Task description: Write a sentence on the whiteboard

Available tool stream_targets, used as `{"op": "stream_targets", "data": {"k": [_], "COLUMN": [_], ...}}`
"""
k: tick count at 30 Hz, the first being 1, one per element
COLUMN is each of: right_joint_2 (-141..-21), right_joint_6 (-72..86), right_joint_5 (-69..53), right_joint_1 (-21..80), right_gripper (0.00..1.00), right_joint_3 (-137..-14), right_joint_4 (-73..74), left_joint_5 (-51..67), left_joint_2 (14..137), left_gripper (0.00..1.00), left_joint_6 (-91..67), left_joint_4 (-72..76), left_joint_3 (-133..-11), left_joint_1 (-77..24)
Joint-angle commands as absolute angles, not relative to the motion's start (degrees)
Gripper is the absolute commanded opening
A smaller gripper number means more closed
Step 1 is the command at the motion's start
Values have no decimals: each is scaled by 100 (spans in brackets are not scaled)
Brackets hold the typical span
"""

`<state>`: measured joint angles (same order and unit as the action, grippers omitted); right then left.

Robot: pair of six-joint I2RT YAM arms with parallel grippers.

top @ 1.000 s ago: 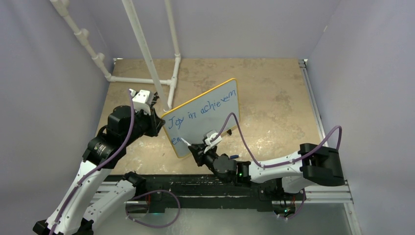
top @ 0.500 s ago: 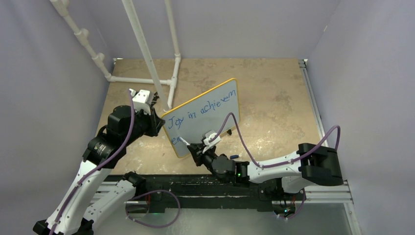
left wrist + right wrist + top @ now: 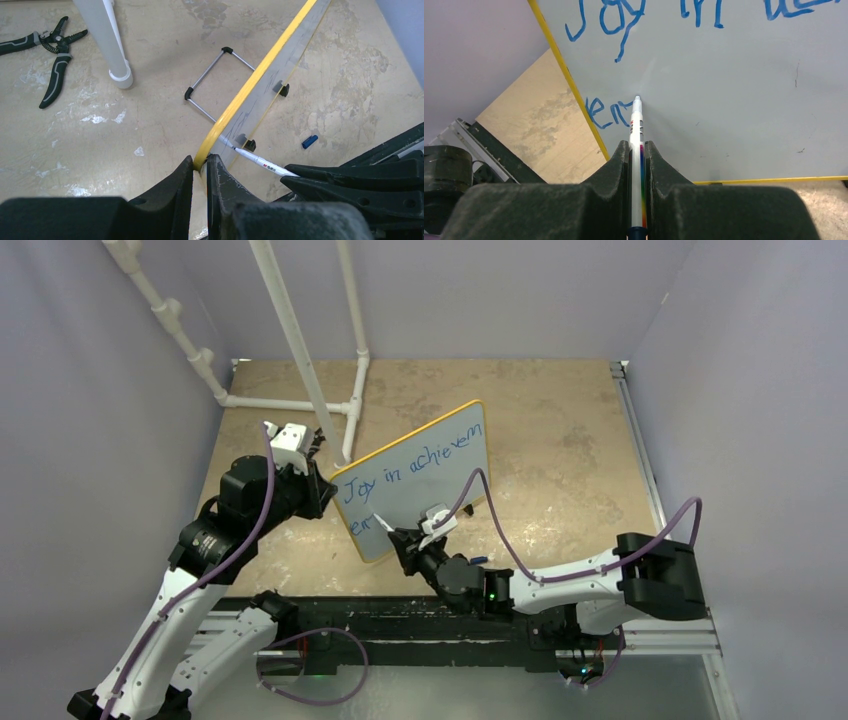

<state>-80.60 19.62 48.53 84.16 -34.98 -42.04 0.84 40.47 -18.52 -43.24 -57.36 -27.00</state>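
Writing of the sentence (image 3: 410,468) is the step in hand. The first slanted line reads "Joy in achievem", and the second line shows only its opening letters, so most of that line is judged not yet written. The left arm is raised and bent at the elbow, and the left gripper (image 3: 200,164) has its fingers closed narrowly on the yellow rim at the left edge of the whiteboard (image 3: 430,495). The whiteboard stands tilted near the middle of the table, face toward the right arm. That arm reaches low and leftward along the near edge, and the right gripper (image 3: 637,148) clamps a blue marker (image 3: 636,117) lengthwise between its fingers, tip forward. The tip sits at the board surface just right of the second line's letters, though contact cannot be confirmed. The next move calls for light, steady tip pressure and a short rightward stroke along the slant, with the left grip bracing the board against the push.
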Motion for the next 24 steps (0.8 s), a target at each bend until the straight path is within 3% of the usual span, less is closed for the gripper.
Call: {"op": "stream_targets", "data": {"k": [1, 24], "right_joint_2": [-7727, -8186], "right_joint_6": [1678, 1683], "right_joint_5": [4856, 4916], "right_joint_1": [8420, 8420], "right_gripper": [0, 0], "right_joint_3": [-3352, -3786], "right_joint_4": [-4838, -4365], "left_joint_5": [118, 105], "left_joint_2": [3990, 4001], "left_gripper": [0, 0], "left_joint_6": [-1960, -1951], "left_joint_4": [-4290, -4312], "left_joint_3": [-5806, -5793], "left_joint_1": [-2689, -2689]}}
